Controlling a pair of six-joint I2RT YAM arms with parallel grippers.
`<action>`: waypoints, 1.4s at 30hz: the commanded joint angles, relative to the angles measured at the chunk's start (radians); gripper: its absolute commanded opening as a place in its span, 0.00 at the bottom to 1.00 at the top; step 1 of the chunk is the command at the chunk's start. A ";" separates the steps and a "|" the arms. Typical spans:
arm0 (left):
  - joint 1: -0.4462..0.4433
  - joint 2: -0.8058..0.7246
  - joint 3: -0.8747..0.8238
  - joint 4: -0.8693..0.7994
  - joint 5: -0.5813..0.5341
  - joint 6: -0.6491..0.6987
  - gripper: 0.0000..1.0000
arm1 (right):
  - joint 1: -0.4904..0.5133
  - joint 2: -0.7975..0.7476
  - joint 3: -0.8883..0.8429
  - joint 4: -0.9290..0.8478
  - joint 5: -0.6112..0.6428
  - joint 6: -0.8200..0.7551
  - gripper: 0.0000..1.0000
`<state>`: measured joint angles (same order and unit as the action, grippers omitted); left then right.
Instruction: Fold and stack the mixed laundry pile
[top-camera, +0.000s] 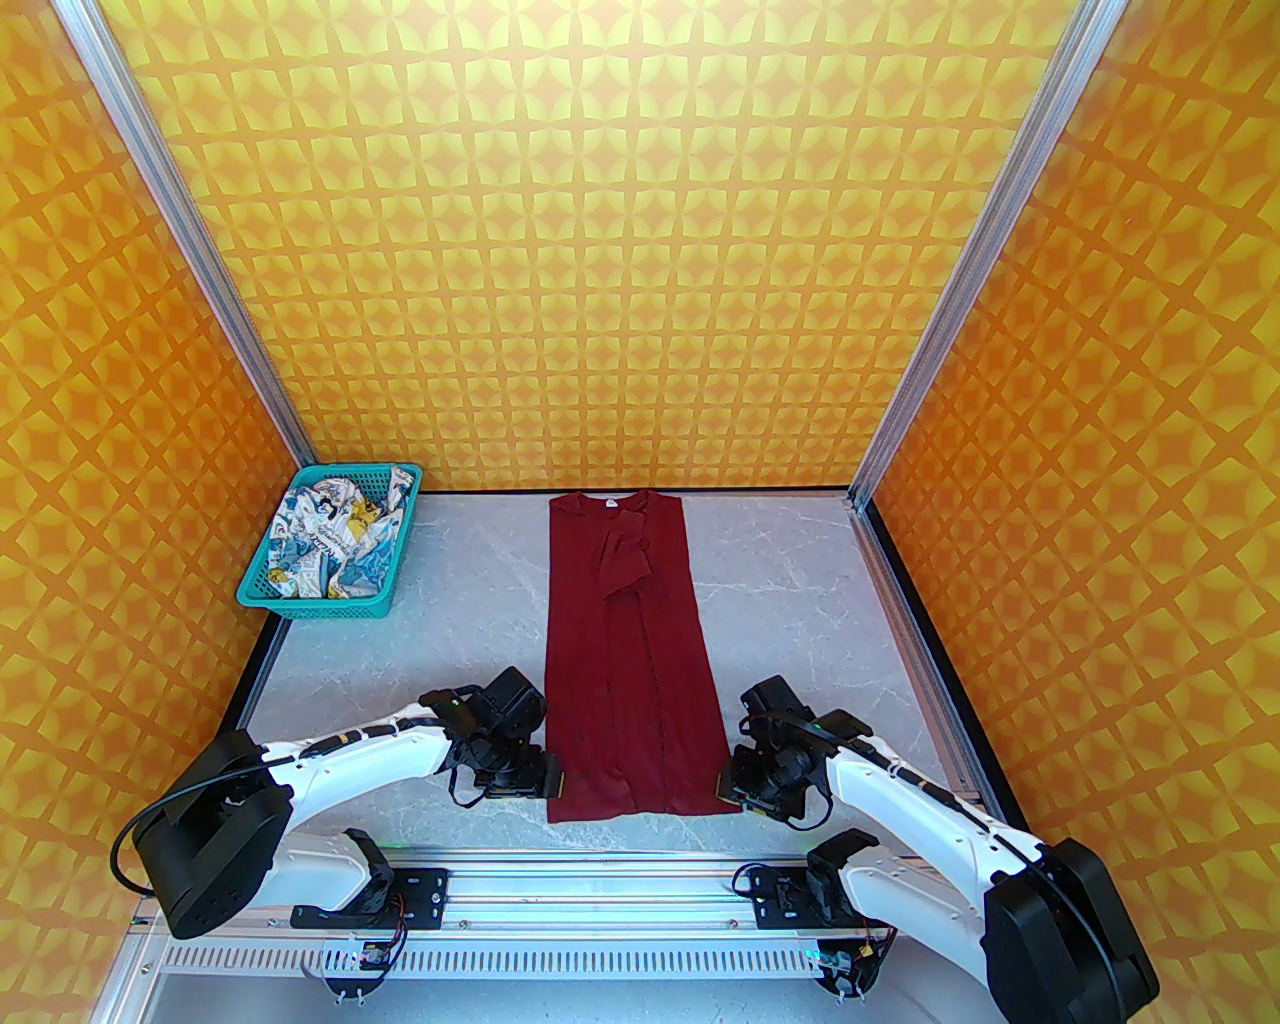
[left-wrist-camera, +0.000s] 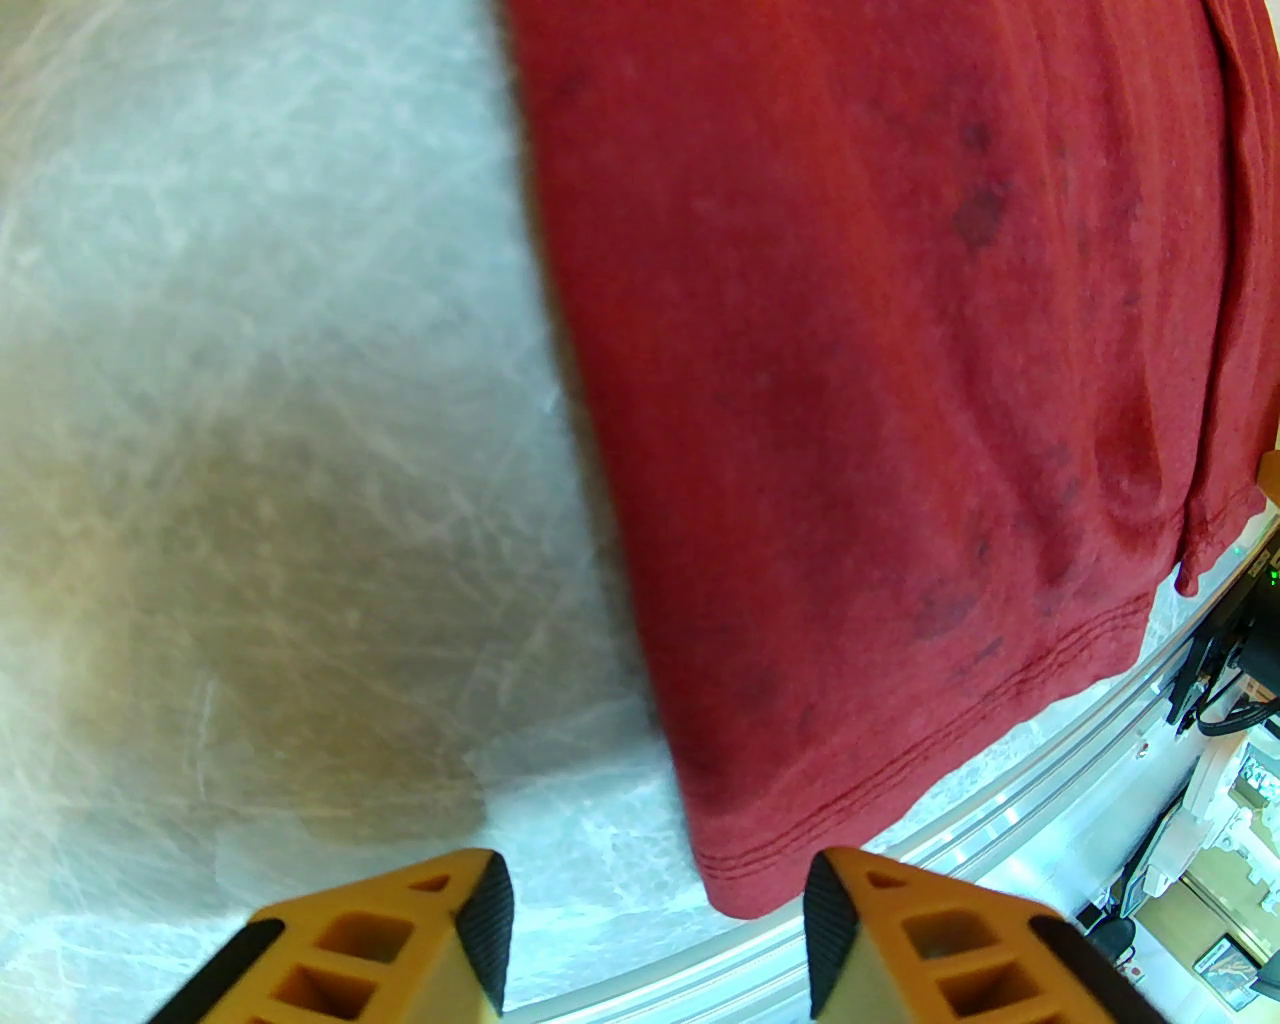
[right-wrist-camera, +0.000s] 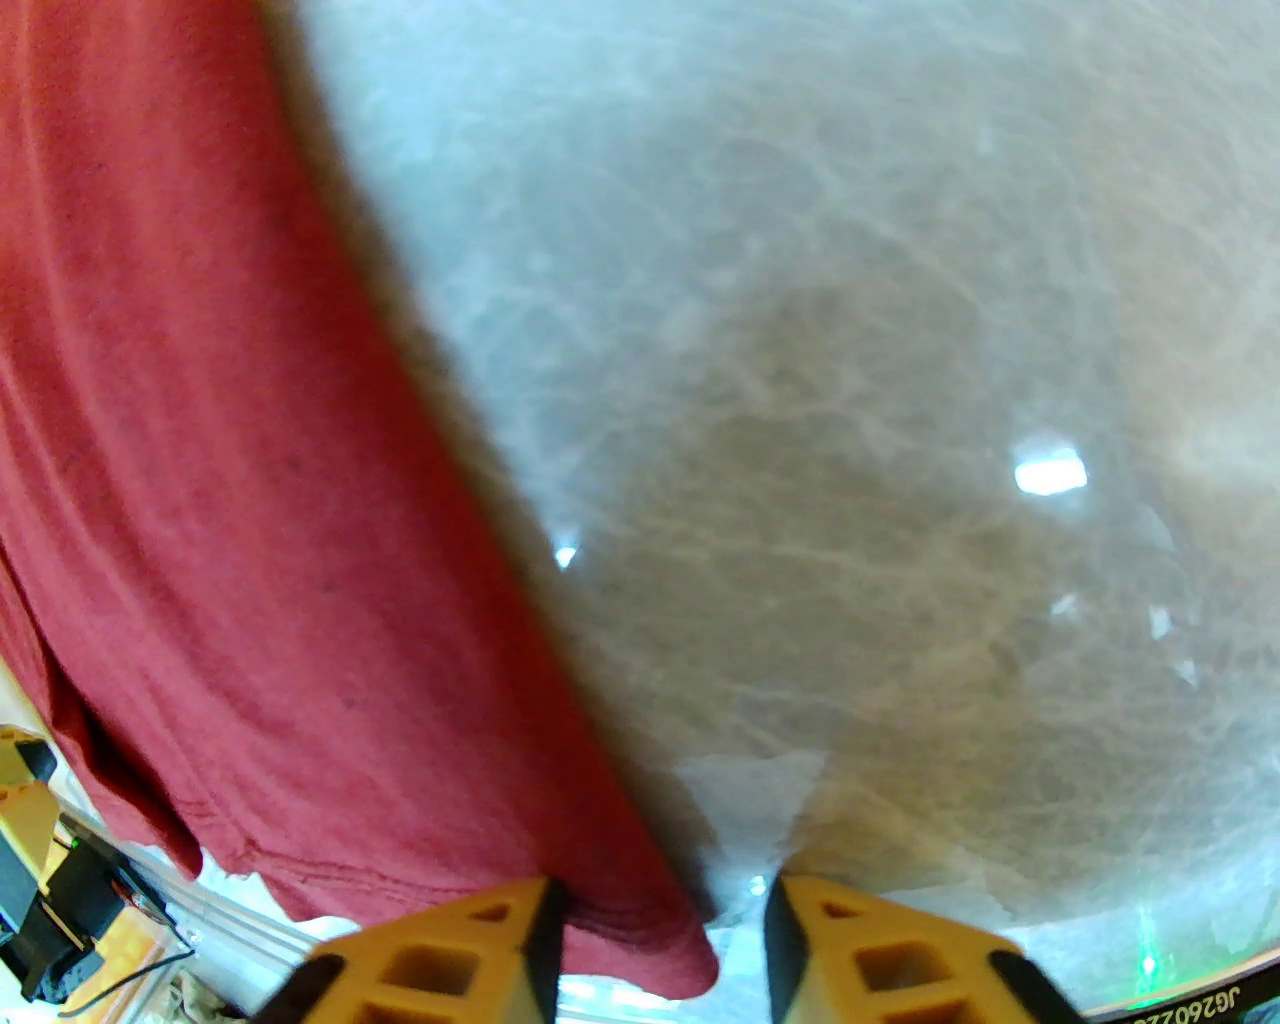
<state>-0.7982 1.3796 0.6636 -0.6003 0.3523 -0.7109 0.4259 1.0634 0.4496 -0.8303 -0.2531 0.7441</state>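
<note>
The dark red T-shirt (top-camera: 630, 660) lies flat on the marble table as a long narrow strip, collar at the far end, hem near the arms. My left gripper (top-camera: 553, 782) sits at the hem's near left corner. In the left wrist view it (left-wrist-camera: 660, 930) is open, with the hem corner (left-wrist-camera: 750, 880) reaching between its yellow fingers (left-wrist-camera: 440, 930). My right gripper (top-camera: 722, 785) is at the near right corner. It (right-wrist-camera: 655, 950) shows a gap, with the shirt's corner (right-wrist-camera: 640, 940) lying in it. The white printed garment (top-camera: 335, 545) is bunched in the basket.
The teal perforated basket (top-camera: 262, 590) stands at the table's far left corner. Orange patterned walls enclose the table on three sides. An aluminium rail (top-camera: 600, 885) runs along the near edge just below the hem. Bare marble (top-camera: 830, 620) flanks the shirt.
</note>
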 joint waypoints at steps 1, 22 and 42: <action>-0.010 -0.046 0.002 -0.034 0.017 -0.031 0.52 | 0.049 0.022 -0.016 0.135 -0.159 0.047 0.26; -0.107 -0.037 -0.043 0.035 0.019 -0.203 0.52 | 0.050 -0.108 0.011 -0.024 -0.143 0.041 0.07; -0.159 -0.004 -0.058 0.118 -0.017 -0.287 0.08 | 0.050 -0.155 -0.018 -0.007 -0.158 0.057 0.00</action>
<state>-0.9501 1.3830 0.5983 -0.4545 0.3580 -0.9928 0.4713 0.9272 0.4503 -0.8268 -0.3885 0.7818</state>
